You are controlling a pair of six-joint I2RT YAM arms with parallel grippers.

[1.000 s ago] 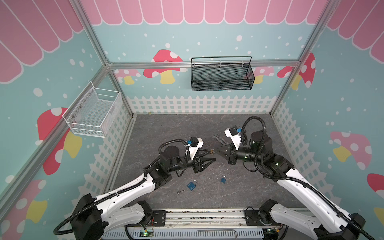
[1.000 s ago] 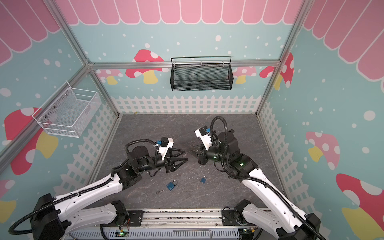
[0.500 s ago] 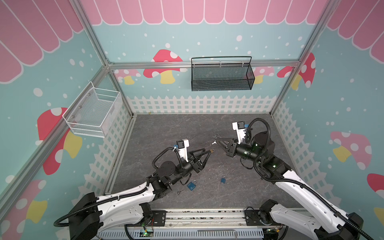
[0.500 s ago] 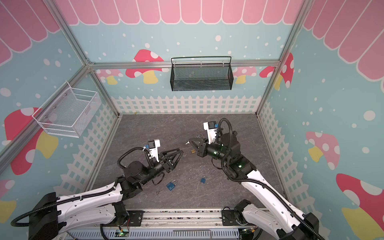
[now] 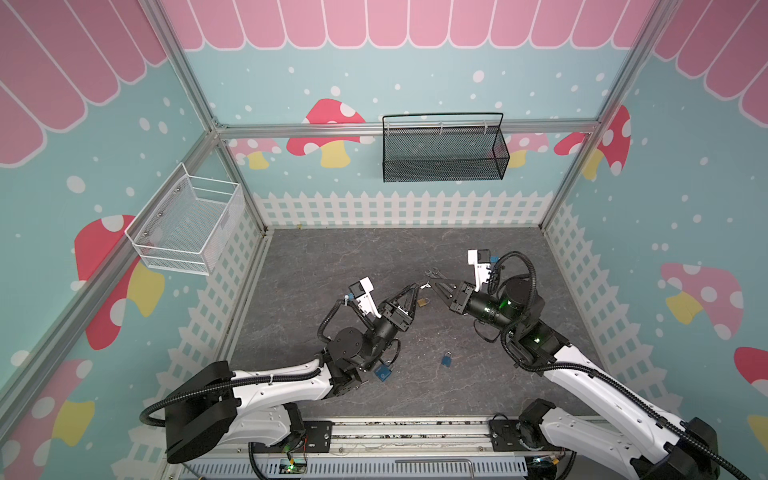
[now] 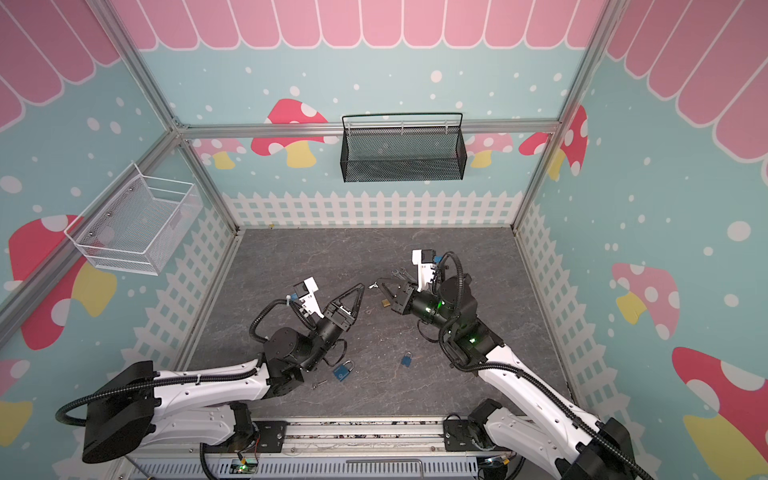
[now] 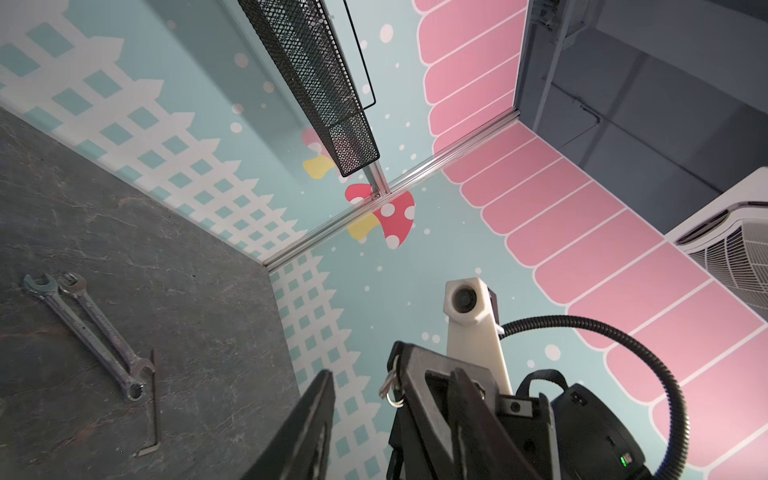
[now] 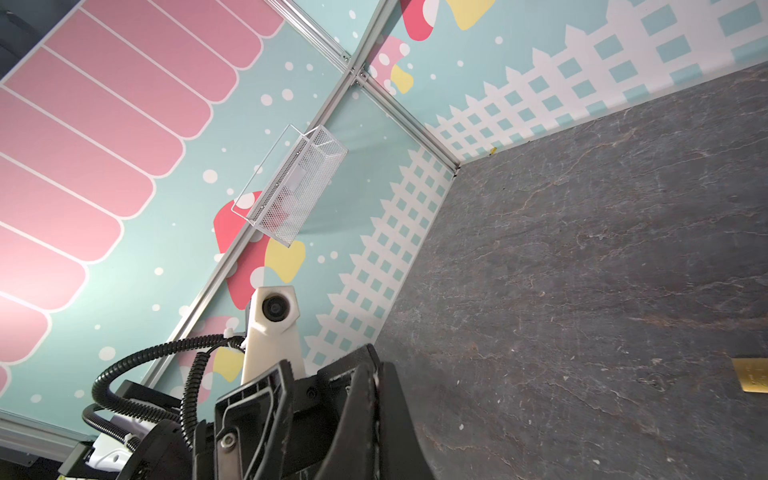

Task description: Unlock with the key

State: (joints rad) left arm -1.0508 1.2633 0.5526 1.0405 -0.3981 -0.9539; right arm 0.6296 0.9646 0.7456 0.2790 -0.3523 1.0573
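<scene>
Watching the gap between the two tips: my right gripper (image 5: 431, 284) is pinched tight on the key (image 6: 373, 285), its fingers pressed flat together in its own wrist view, and the key ring (image 7: 392, 388) dangles off that tip. The key is held up off the floor (image 5: 332, 257), about mid-workspace. As best I can read something so small, it pokes out along the line of the right fingers, straight toward my left gripper (image 5: 415, 286). That's the relation that matters: the key lies dead ahead of the left tips, nearly touching them in both top views, with its long axis roughly in line with the left's own reach. The left jaws stand partly apart with nothing in them; in the left wrist view one finger (image 7: 309, 415) sits off to one side of the ring with daylight between. Whether the right tip is inside that gap, I can't tell. The left forearm runs low over the floor, wrist cocked up, fingers angled up to the meeting point. The right arm comes in elbow bent, fingers pointing across the middle. The brass padlock (image 5: 423, 302) lies on the floor just under that meeting point, near both arms and touched by neither. My read: a pass or regrip of the key comes before any lock work.
</scene>
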